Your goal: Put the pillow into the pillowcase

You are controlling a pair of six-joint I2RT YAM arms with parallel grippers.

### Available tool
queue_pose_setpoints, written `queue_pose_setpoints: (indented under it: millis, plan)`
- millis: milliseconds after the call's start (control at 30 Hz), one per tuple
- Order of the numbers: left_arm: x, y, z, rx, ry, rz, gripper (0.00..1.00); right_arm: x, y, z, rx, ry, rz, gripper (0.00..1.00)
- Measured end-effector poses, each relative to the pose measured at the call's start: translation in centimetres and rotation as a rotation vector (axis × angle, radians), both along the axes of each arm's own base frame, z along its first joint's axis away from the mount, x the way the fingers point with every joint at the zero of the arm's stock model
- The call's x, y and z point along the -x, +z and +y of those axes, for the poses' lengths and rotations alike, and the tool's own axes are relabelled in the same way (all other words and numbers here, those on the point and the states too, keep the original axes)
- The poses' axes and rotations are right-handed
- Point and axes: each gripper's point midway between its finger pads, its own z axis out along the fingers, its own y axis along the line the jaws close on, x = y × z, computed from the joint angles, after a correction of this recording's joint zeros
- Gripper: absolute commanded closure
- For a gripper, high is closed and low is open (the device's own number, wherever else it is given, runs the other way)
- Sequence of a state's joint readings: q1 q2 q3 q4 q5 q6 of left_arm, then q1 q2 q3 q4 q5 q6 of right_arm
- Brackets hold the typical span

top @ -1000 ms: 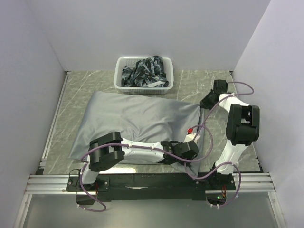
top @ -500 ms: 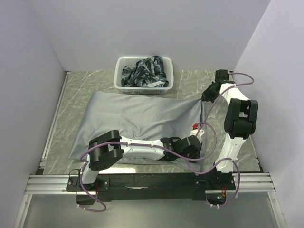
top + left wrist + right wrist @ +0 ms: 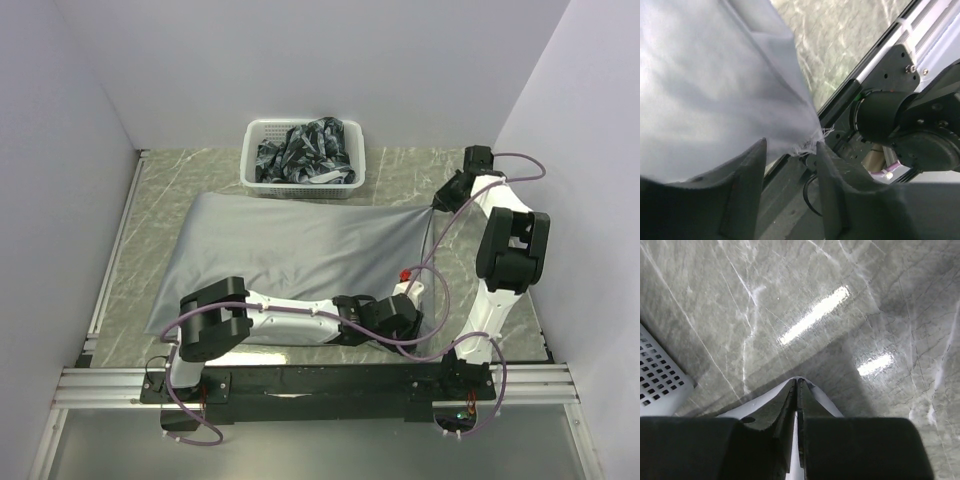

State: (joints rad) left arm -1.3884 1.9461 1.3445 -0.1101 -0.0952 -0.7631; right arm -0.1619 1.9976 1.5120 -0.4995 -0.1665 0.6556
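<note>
Pillowcase: the grey pillowcase (image 3: 290, 250) lies flat across the middle of the marble-patterned table (image 3: 400, 170), running from 9 o'clock to 3 o'clock, its right-hand edge towards the right arm.
Pillow: no cream fabric or bear print shows in any view. I cannot tell whether the pillow is inside the grey sack.
Right gripper: at about 2 o'clock in the overhead view, the right gripper (image 3: 796, 385) has its fingers pressed together on a thin fold of the pillowcase's far right corner, lifted just off the table.
Left gripper: at about 4 o'clock, the left gripper (image 3: 791, 150) has its fingers parted. The frayed near right corner of the pillowcase lies at the gap, but nothing is clamped.
Bystanders: a white basket (image 3: 252, 160) at 12 o'clock, just beyond the pillowcase, holds a dark patterned cloth (image 3: 305, 150).
Done: by the look of it, the spreading of the pillowcase. I cannot tell whether the stuffing itself is done.
Left: not clear, as it depends on the stuffing. One corner is pinched by the right arm, the other is free, and I cannot tell whether the mouth covers the pillow.
</note>
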Motion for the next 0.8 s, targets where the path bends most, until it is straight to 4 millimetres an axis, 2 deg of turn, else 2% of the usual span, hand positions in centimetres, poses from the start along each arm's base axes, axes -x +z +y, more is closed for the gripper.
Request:
queue_pose_setpoints:
  millis: [100, 200, 367, 533, 633, 700, 733, 767, 800]
  plan:
    - [0.2, -0.7, 0.2, -0.026, 0.004, 0.011, 0.68, -0.2, 0.7, -0.3, -0.005, -0.004, -0.005, 0.91]
    - [0.0, -1.9, -0.6, -0.048, 0.006, 0.011, 0.73, -1.1, 2.2, -0.4, -0.008, -0.003, -0.034, 0.92]
    - [-0.1, -3.7, -2.4, -0.064, -0.010, 0.021, 0.90, -2.3, 4.3, -0.4, -0.012, 0.006, -0.084, 0.94]
    - [0.5, -4.3, -5.0, -0.018, -0.070, 0.046, 0.90, -2.7, 6.1, -0.5, -0.014, 0.008, -0.094, 0.94]
    - [0.5, -4.1, -6.0, 0.029, -0.103, 0.066, 0.86, -3.3, 7.7, -0.5, -0.013, 0.011, -0.118, 0.84]
    - [0.3, -3.6, -6.3, 0.067, -0.126, 0.076, 0.71, -4.0, 8.9, -0.7, -0.007, 0.013, -0.146, 0.65]
    - [0.1, -3.5, -6.3, 0.081, -0.143, 0.076, 0.66, -4.3, 9.4, -0.8, -0.003, 0.013, -0.161, 0.48]
    - [0.1, -3.5, -6.1, 0.085, -0.156, 0.074, 0.53, -4.4, 9.6, -1.0, 0.000, 0.012, -0.169, 0.42]
    - [0.0, -3.4, -5.8, 0.084, -0.169, 0.070, 0.45, -4.4, 9.7, -1.3, 0.001, 0.007, -0.173, 0.37]
